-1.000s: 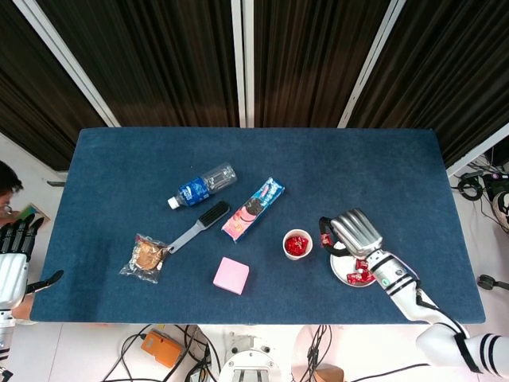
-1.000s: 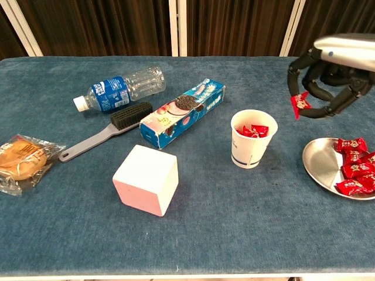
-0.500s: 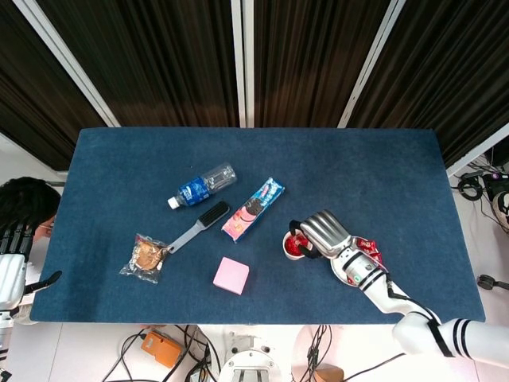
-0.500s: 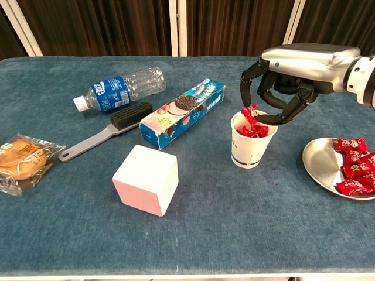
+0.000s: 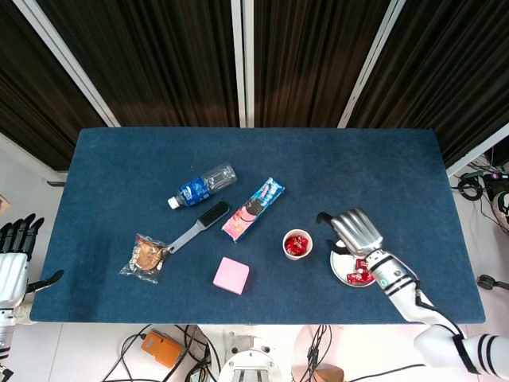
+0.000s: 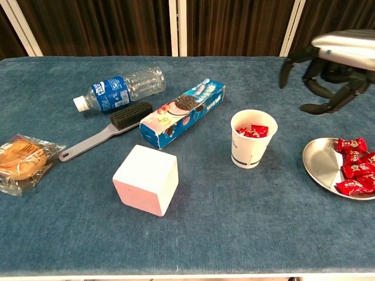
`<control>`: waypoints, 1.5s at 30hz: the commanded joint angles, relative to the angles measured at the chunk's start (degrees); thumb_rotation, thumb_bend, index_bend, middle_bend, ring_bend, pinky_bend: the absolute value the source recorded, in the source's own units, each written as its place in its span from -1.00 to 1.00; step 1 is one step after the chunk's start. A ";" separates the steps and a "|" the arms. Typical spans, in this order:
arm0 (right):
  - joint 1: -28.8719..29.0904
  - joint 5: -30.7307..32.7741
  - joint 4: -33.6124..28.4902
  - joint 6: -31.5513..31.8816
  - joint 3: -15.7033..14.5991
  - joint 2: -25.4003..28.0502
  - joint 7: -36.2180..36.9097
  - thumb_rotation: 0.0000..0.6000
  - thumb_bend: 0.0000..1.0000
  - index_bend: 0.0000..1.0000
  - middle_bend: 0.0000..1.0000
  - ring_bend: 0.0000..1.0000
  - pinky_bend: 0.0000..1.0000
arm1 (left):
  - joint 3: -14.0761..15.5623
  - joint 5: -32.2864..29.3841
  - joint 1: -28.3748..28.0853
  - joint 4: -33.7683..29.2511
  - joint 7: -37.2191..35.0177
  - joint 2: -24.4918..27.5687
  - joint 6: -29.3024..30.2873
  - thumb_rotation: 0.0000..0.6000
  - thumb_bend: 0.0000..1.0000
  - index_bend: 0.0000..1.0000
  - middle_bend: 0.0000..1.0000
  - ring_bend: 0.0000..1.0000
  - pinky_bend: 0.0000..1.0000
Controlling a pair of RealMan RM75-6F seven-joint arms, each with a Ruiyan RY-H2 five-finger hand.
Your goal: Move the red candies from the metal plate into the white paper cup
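The white paper cup (image 6: 252, 139) (image 5: 297, 244) stands right of centre with red candies inside it. Several red candies (image 6: 354, 165) (image 5: 360, 273) lie on the metal plate (image 6: 321, 164) (image 5: 340, 271) at the right. My right hand (image 6: 328, 70) (image 5: 355, 231) hovers above the plate, right of the cup, its fingers spread and holding nothing. My left hand (image 5: 14, 248) hangs off the table's left edge, fingers apart and empty.
A cookie box (image 6: 182, 113), a black brush (image 6: 105, 130) and a water bottle (image 6: 120, 88) lie left of the cup. A pink block (image 6: 146, 179) sits in front, and a wrapped bun (image 6: 23, 158) at the far left.
My right hand carried a red candy left to the cup, let it go there, and has drawn back right over the plate, empty. The left hand stayed put.
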 commanded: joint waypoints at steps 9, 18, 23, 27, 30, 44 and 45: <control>-4.98 4.90 6.42 -0.17 -3.97 2.59 -1.70 1.00 -0.29 -0.09 0.69 0.99 1.00 | 0.12 0.37 -0.35 0.03 0.15 -0.55 -0.22 1.00 -1.00 -0.90 -1.00 -1.00 -1.00; -3.93 7.80 11.42 -4.30 -3.45 -1.03 -2.08 1.00 -0.27 -0.01 0.69 0.99 1.00 | 0.16 0.30 -0.25 -0.32 0.42 -0.40 -0.09 1.00 -1.00 -0.90 -1.00 -1.00 -1.00; -3.20 8.51 13.68 -5.71 -3.21 -3.00 -3.09 1.00 -0.27 0.01 0.69 0.99 1.00 | 0.21 0.12 -0.10 -0.22 0.32 -0.38 -0.07 1.00 -1.00 -0.90 -1.00 -1.00 -1.00; -2.97 8.73 14.32 -6.33 -3.16 -3.72 -3.30 1.00 -0.27 0.03 0.69 0.99 1.00 | 0.19 0.06 0.02 -0.17 0.17 -0.35 0.09 1.00 -1.00 -0.90 -1.00 -1.00 -1.00; -2.83 8.85 14.72 -6.77 -3.25 -4.16 -3.61 1.00 -0.27 0.04 0.69 0.99 1.00 | 0.22 0.00 0.00 -0.08 0.12 -0.39 -0.05 1.00 -1.00 -0.90 -1.00 -1.00 -1.00; -2.46 9.36 15.40 -7.84 -3.40 -5.45 -4.61 1.00 -0.27 0.05 0.69 0.99 1.00 | 0.18 -0.07 -0.02 0.46 -0.30 -0.63 -0.12 1.00 -1.00 -0.90 -1.00 -1.00 -1.00; -2.35 9.28 15.43 -7.88 -3.32 -5.58 -4.63 1.00 -0.27 0.05 0.69 0.99 1.00 | 0.18 -0.06 -0.01 0.50 -0.32 -0.63 -0.09 1.00 -1.00 -0.90 -1.00 -1.00 -1.00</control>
